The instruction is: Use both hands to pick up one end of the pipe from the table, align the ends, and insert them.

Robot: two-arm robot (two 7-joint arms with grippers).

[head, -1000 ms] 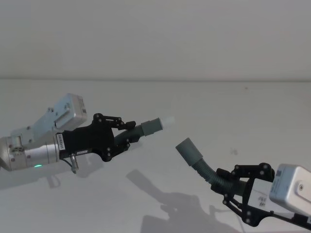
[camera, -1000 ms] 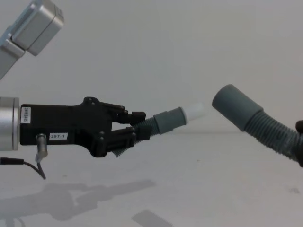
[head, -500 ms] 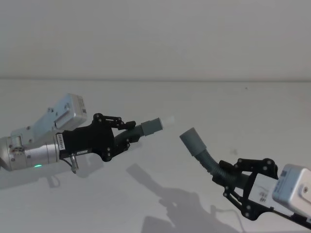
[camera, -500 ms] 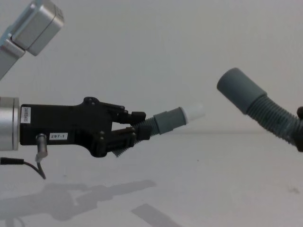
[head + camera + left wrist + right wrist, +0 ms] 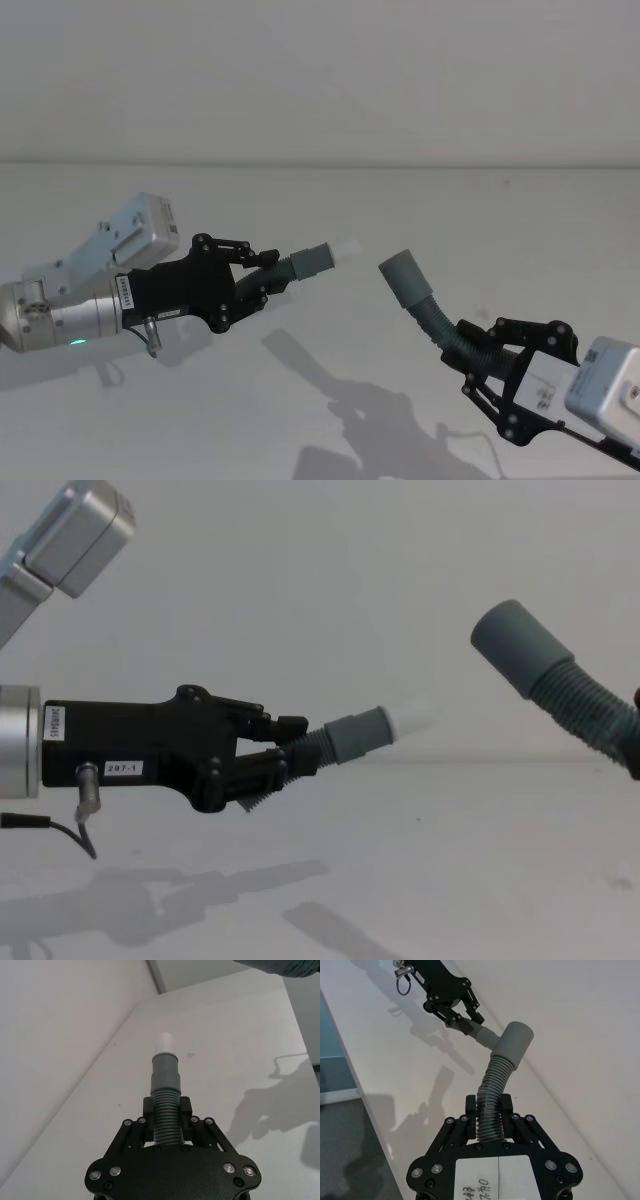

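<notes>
My left gripper [image 5: 262, 280] is shut on the short ribbed pipe [image 5: 285, 268] and holds it above the white table [image 5: 450, 210]. That pipe's grey cuff [image 5: 355, 735] and white tip [image 5: 415, 716] point toward the right. The right gripper [image 5: 480, 345] is shut on the longer ribbed pipe [image 5: 440, 322]. Its wide grey cuff [image 5: 405, 277] tilts up and to the left. In the chest view the wide cuff [image 5: 520, 650] hangs higher than the white tip, with a gap between them. In the right wrist view the wide cuff [image 5: 515, 1042] stands in front of the short pipe's cuff [image 5: 485, 1037].
Shadows of both arms [image 5: 350, 400] fall on the table in front of me. A grey floor strip [image 5: 350, 1160] shows past the table's edge in the right wrist view.
My right gripper has moved right and up with the longer pipe, so its cuff sits higher and farther from the white tip. The left arm has not moved.
</notes>
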